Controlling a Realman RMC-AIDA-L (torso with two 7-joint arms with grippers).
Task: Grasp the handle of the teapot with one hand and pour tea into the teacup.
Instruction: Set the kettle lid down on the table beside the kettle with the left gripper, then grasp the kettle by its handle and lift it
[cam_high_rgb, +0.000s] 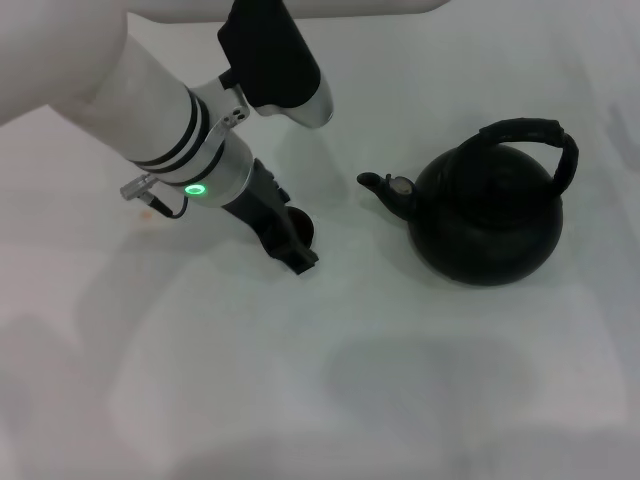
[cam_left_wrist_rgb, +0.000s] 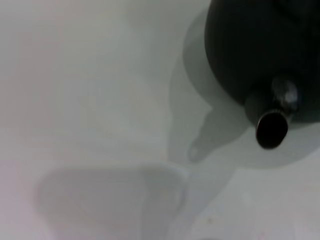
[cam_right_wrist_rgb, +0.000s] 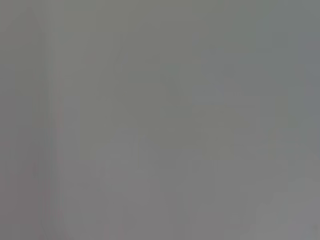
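— Teapot (cam_high_rgb: 488, 225), where does it sit?
— Round matte black pot, upright on the white table (cam_high_rgb: 400, 400), right side, spout (cam_high_rgb: 385, 187) pointing at the left gripper (cam_high_rgb: 290, 245); its ribbed black arched handle (cam_high_rgb: 535, 140) is untouched.
— And the fingers?
— Left gripper is low at the small black teacup (cam_high_rgb: 303, 228), mostly covering it; whether its fingers are wide or narrow, I cannot tell. Right gripper is out of sight.

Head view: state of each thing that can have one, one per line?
teapot: upright on the table, not held, spout toward the left gripper.
handle: raised in an arch over the pot, nothing gripping it.
teacup: on the table, mostly hidden behind the left gripper; contents not visible.
left gripper: low at the teacup; whether its fingers are wide or narrow cannot be told.
right gripper: not in view.
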